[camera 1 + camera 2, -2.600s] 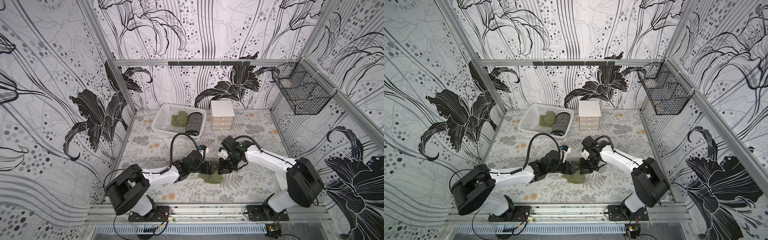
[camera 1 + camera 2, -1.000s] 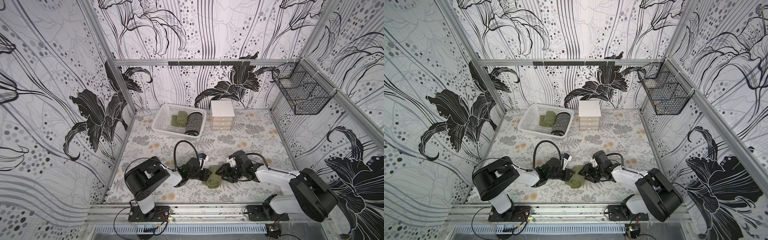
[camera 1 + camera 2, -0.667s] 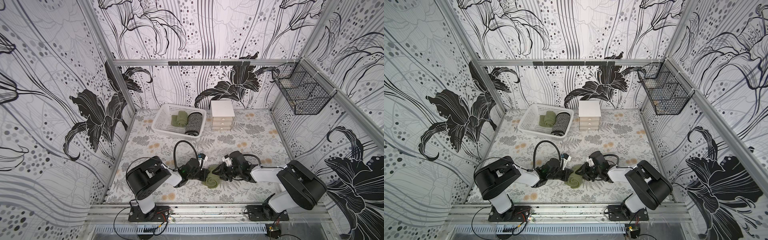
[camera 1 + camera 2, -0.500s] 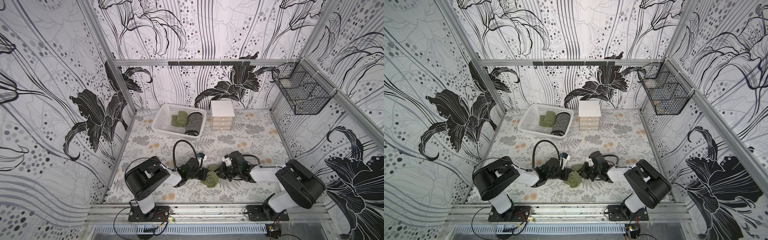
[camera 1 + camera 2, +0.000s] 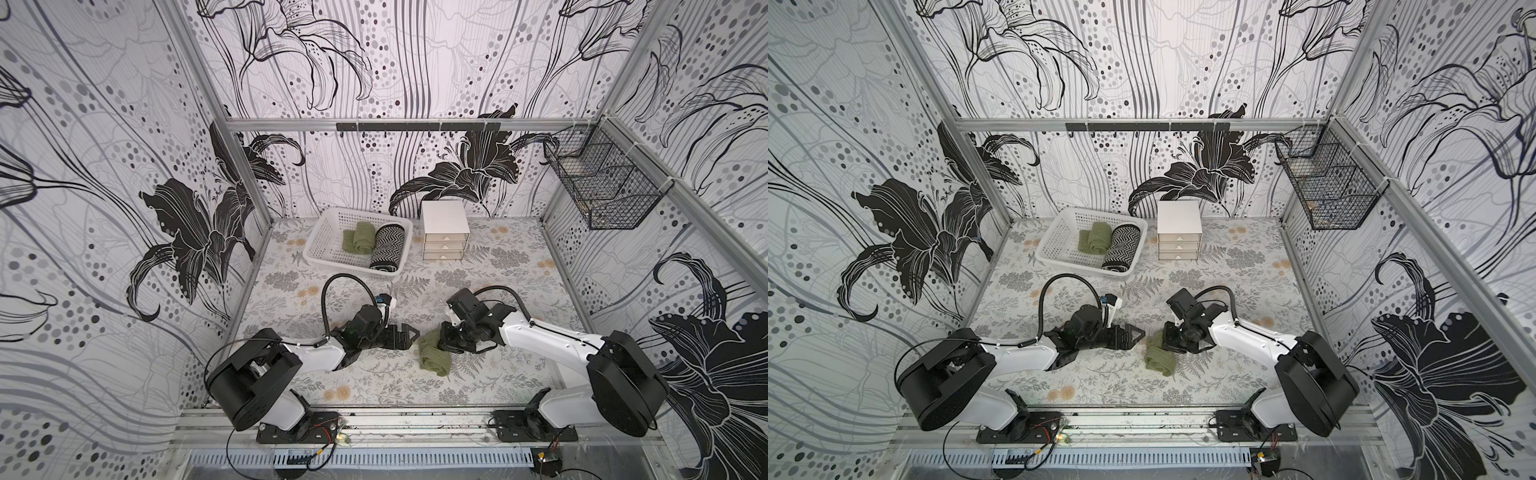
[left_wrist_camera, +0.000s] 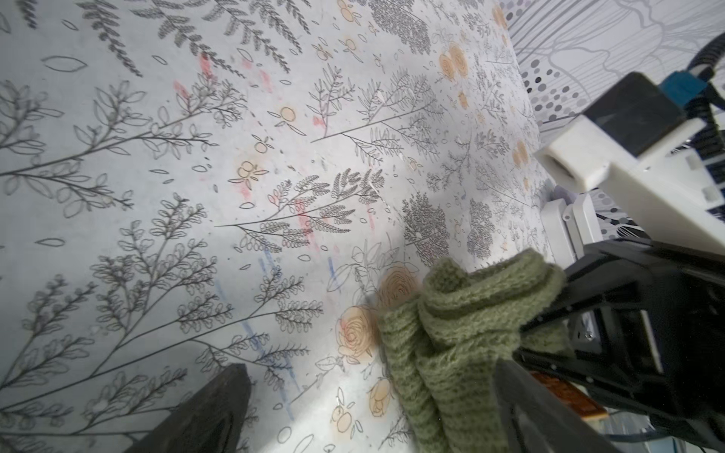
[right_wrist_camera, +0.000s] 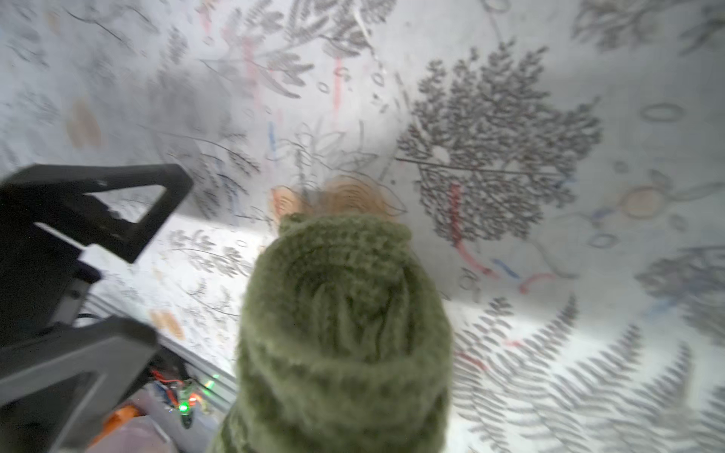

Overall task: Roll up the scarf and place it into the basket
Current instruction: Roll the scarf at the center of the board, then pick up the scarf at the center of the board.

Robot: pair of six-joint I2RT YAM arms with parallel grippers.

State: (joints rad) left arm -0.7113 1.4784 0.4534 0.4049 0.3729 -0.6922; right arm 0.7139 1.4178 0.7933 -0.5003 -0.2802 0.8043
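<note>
The scarf [image 5: 434, 356] [image 5: 1158, 358] is a green knit roll lying near the table's front middle. My right gripper [image 5: 444, 340] is shut on the roll's right end. In the right wrist view the scarf [image 7: 345, 313] fills the space at the jaws and hides my fingers. My left gripper [image 5: 411, 337] stands open just left of the roll, apart from it. In the left wrist view the scarf [image 6: 451, 333] lies against one finger [image 6: 529, 412], and bare mat shows between the fingers. The white basket [image 5: 324, 241] [image 5: 1059, 237] stands at the back left.
The basket holds a green roll [image 5: 362, 237] and a black-and-white zigzag roll [image 5: 387, 246]. A small white drawer unit [image 5: 445, 230] stands right of it. A black wire basket [image 5: 602, 193] hangs on the right wall. Patterned walls enclose the table.
My left gripper has opened wider and drawn back to the left. My right gripper has closed on the roll's right end.
</note>
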